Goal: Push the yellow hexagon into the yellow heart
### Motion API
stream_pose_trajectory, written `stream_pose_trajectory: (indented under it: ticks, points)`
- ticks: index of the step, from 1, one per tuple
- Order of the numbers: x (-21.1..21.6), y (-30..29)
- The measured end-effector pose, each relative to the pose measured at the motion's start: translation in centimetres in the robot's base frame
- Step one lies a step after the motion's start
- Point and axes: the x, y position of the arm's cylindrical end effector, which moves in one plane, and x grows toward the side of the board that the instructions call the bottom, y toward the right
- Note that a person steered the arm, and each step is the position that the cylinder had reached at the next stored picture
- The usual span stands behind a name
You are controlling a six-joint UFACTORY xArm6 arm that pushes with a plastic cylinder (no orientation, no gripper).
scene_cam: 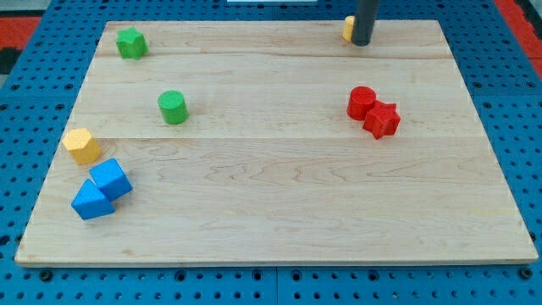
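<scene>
So the small yellow hexagon block [81, 145] is sitting way over at the view's left edge of the pale wooden board [279, 212], just above the two blue blocks — a blue cube [111, 178] and a blue wedge-like block [91, 202] touching each other. The yellow heart block [349, 29] is well apart from it, up at the view's top edge, mostly hidden behind my dark rod, so I can't really confirm its shape. I've got no jaws to open or close, just my tip [362, 41], which is right against that yellow piece on its right side and holds nothing.

Between the two yellow pieces there's a green cylinder [173, 108] and, nearer the top left corner, a green star-ish block [130, 42]. The red cylinder [362, 102] and red star block [382, 119] touch each other on the right — the middle and bottom of the board are wide open.
</scene>
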Motion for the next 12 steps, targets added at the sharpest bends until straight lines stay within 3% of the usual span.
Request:
stream_pose_trajectory:
  ticks: [1, 2, 4, 5, 8, 12]
  points:
    - [4.8, -2.9]
    - [9.0, -9.6]
    - [16.7, -13.1]
    - [20.8, -21.0]
    - [21.9, -34.0]
    - [25.7, -38.2]
